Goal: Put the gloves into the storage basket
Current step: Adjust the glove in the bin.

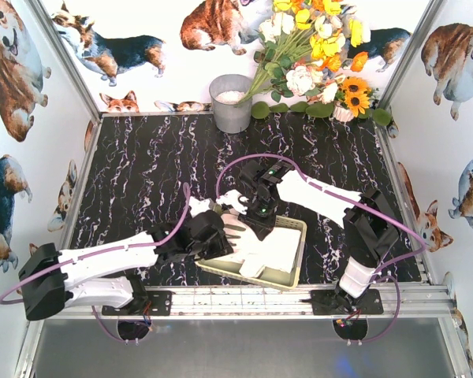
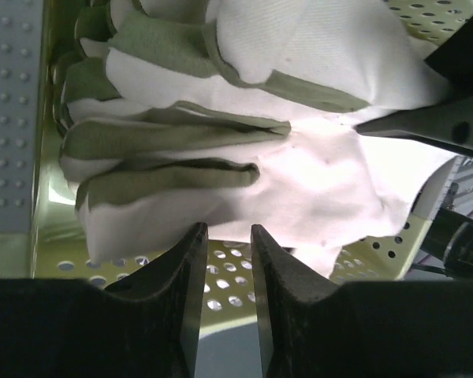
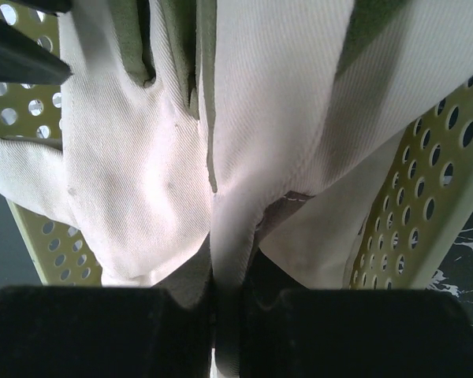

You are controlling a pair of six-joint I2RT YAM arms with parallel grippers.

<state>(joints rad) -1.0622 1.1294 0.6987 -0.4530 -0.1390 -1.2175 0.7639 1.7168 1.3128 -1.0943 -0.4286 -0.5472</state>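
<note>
White gloves point(image 1: 270, 250) are piling in the storage basket point(image 1: 293, 279) near the bench's point(image 1: 142, 173) front edge. We are pinching glove fabric over it in the right gripper point(image 3: 230, 303). Our left gripper point(image 2: 227, 252) is hovering beside the pile, jaws narrowly apart and empty.

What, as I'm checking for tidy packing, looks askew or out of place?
The storage basket sits skewed to the table's near edge. The gloves are heaped unevenly in it.
</note>
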